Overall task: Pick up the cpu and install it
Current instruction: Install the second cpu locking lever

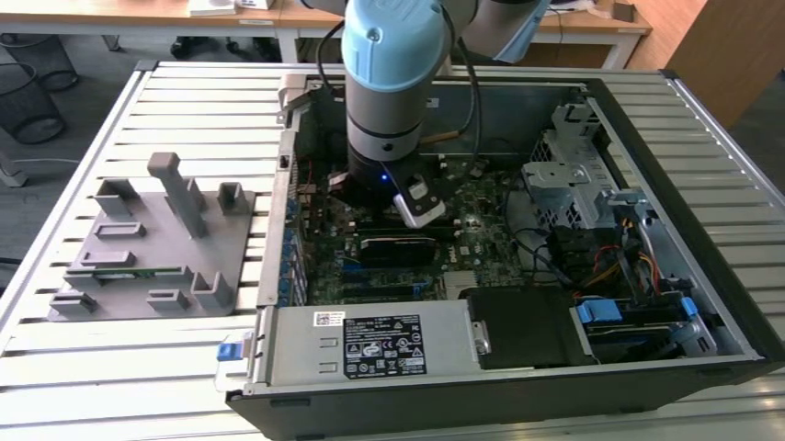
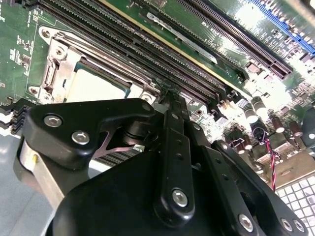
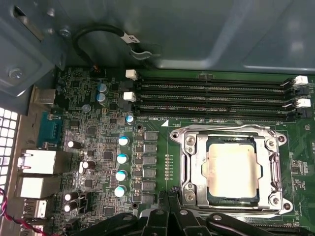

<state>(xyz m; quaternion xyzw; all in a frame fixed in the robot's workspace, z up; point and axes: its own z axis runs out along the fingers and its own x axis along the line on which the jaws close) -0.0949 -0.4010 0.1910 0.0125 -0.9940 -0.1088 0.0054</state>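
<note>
Exterior view: even daylight, soft shadows inside case point(image 1: 687, 230). Second wrist view: strong glare at 2 o'clock washes out motherboard point(image 2: 256, 93), gripper point(image 2: 170, 96) linkage near lens slightly soft. First wrist view: cpu point(image 3: 232, 169) lid glares pale, perhaps overexposed; edges sharp.

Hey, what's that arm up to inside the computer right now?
Gripper shut, empty, beside the socket. Silvery square cpu seated in metal socket frame. Nothing on top of it.

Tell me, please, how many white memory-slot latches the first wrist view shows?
4: two white latches at one end of the memory slots, two at the opposite end; any others may be hidden.
</note>
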